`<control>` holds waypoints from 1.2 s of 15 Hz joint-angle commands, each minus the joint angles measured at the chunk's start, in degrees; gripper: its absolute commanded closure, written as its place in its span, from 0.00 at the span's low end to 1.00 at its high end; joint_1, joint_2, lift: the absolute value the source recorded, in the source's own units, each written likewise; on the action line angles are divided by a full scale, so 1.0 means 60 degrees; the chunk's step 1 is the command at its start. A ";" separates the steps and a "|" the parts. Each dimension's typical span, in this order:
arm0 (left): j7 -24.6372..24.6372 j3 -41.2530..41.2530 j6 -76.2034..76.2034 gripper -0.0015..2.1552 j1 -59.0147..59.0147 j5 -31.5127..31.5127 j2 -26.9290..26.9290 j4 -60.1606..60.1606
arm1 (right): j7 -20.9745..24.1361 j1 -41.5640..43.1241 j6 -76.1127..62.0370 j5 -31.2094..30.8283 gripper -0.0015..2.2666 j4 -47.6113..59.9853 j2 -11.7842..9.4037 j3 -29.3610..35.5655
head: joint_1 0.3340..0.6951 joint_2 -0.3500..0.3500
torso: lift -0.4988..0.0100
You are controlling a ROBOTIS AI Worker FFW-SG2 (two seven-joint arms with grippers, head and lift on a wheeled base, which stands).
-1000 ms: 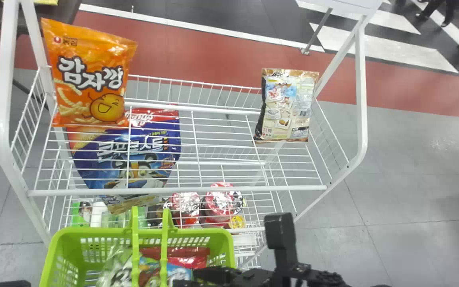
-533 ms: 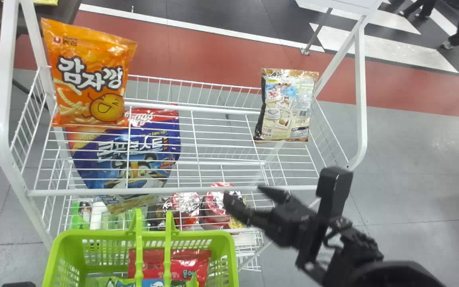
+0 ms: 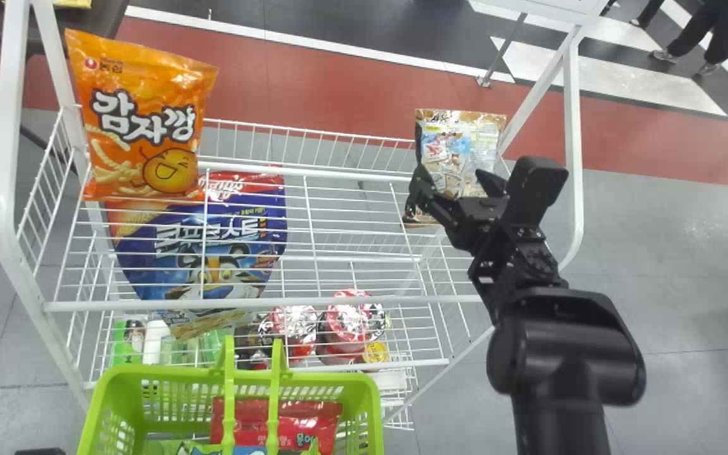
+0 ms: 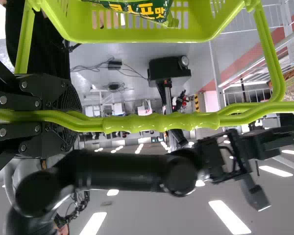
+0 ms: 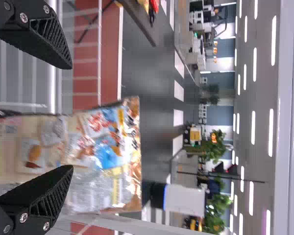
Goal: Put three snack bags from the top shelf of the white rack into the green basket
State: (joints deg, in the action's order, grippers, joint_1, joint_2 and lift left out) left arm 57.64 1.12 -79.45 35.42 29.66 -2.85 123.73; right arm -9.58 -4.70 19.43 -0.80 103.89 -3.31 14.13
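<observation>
1. White rack (image 3: 275, 304), top shelf: tan snack bag (image 3: 457, 145), upright.
2. Right gripper (image 3: 454, 177): fingers spread, bag partly between them; contact indeterminable.
3. Left gripper (image 4: 71, 117): fingers closed on green basket handle (image 4: 161, 122).

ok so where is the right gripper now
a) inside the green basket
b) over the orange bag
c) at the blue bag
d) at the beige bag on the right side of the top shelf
d, the right gripper is at the beige bag, its fingers apart.
</observation>
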 commanded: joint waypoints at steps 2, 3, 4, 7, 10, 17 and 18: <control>0.0003 -0.0026 -0.0082 1.00 -0.0146 0.0008 -0.0052 -0.0055 | 0.0073 0.1135 -0.0491 -0.0526 0.04 -0.1773 -0.0020 0.0560 | 1.00 0.00 | 0.98; 0.0003 -0.0026 -0.0170 1.00 -0.0264 0.0008 -0.0052 -0.0099 | 0.0059 0.1297 -0.0491 -0.0585 0.04 -0.2169 -0.0093 0.0750 | 1.00 0.00 | 0.98; 0.0003 0.0003 -0.0287 1.00 -0.0425 0.0008 -0.0052 -0.0187 | -0.0044 0.1340 -0.0462 -0.0570 0.04 -0.2300 -0.0108 0.0985 | 1.00 0.00 | 0.98; -0.0041 0.0062 -0.0346 1.00 -0.0571 -0.0021 -0.0052 -0.0245 | -0.0806 0.1648 0.0153 -0.0673 0.22 -0.2623 -0.0210 0.1190 | 1.00 0.00 | 0.98; -0.0143 0.0062 -0.0492 1.00 -0.0659 -0.0007 -0.0052 -0.0319 | -0.1611 0.1575 0.1032 -0.0614 0.93 -0.2476 -0.0210 0.1234 | 1.00 0.00 | 0.98; -0.0143 0.0062 -0.0756 1.00 -0.0732 0.0008 -0.0066 -0.0304 | -0.1626 0.0271 0.1267 -0.0043 0.94 -0.0045 -0.0108 0.1073 | 1.00 0.00 | 0.98; -0.0143 0.0062 -0.0756 1.00 -0.0732 0.0008 -0.0066 -0.0289 | -0.1758 -0.0022 0.1677 -0.0014 0.94 0.0629 -0.0078 0.0999 | 1.00 0.00 | 0.98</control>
State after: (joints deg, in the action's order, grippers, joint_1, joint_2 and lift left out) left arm 56.74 1.49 -83.83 31.06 29.69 -3.25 121.92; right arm -19.59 -2.50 26.57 -1.18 102.47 -3.97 20.64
